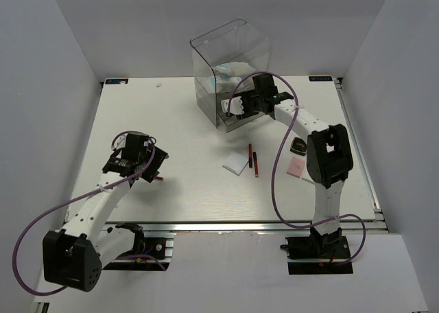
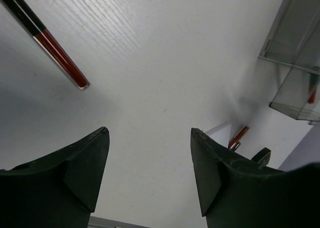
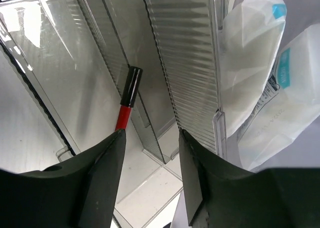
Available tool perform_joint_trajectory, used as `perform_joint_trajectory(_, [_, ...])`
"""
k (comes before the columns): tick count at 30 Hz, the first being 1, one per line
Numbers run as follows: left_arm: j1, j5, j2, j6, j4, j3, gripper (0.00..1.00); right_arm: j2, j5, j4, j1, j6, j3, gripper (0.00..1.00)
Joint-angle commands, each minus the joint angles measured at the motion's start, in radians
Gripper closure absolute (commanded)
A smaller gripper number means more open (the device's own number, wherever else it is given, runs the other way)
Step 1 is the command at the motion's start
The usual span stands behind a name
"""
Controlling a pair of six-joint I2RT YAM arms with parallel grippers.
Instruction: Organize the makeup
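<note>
- While the drawer box (image 1: 226,52) stands at the far edge of the worktop (image 1: 178,196), the right gripper (image 3: 151,135) hangs at its front, jaws apart, empty.
- Left gripper (image 2: 150,133), wide and empty, hovers toward the left edge.
- One pencil (image 3: 126,100) lies in a box compartment just past the right gripper; a second pencil (image 2: 47,40) lies diagonally, ahead-left of the left gripper.

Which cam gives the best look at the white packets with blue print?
Right wrist: the white packets fill its right side, close, blue print visible. Top external shows them only as a pale blur through the clear drawer box. Left wrist shows just a corner of the box, no packets.
</note>
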Motion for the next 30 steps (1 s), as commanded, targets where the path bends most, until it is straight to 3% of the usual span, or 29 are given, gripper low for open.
perform_joint_trajectory(1, [0.023,0.009,0.051,-0.008,-0.080,0.062,0.24,-0.022,-0.011,0.019,-0.017,0.018,0.023,0.46])
perform_joint_trajectory(6, [0.043,-0.029,0.093,-0.027,-0.145,0.093,0.24,-0.200,-0.063,0.083,-0.048,0.237,-0.063,0.47])
perform_joint_trajectory(8, [0.047,-0.037,0.106,-0.033,-0.166,0.088,0.25,-0.342,-0.091,0.303,-0.077,0.510,-0.230,0.11])
perform_joint_trajectory(11, [0.053,-0.046,0.154,-0.037,-0.188,0.075,0.26,-0.511,-0.050,0.592,-0.100,0.884,-0.506,0.11])
perform_joint_trajectory(12, [0.053,-0.046,0.172,-0.031,-0.188,0.073,0.26,-0.538,-0.088,0.555,-0.104,0.912,-0.532,0.11])
perform_joint_trajectory(15, [0.059,-0.051,0.237,-0.011,-0.164,0.061,0.27,-0.613,-0.258,0.403,-0.104,1.017,-0.609,0.27])
perform_joint_trajectory(16, [0.060,-0.050,0.254,-0.007,-0.153,0.061,0.28,-0.633,-0.318,0.393,-0.104,1.031,-0.640,0.44])
perform_joint_trajectory(19, [0.076,-0.048,0.324,0.021,-0.111,0.079,0.29,-0.709,-0.369,0.393,-0.103,1.089,-0.756,0.77])
perform_joint_trajectory(25, [0.091,-0.060,0.444,0.051,-0.098,0.121,0.31,-0.753,-0.361,0.373,-0.105,1.134,-0.812,0.78])
perform_joint_trajectory(30, [0.100,-0.083,0.496,0.052,-0.110,0.115,0.38,-0.779,-0.353,0.375,-0.106,1.143,-0.826,0.78])
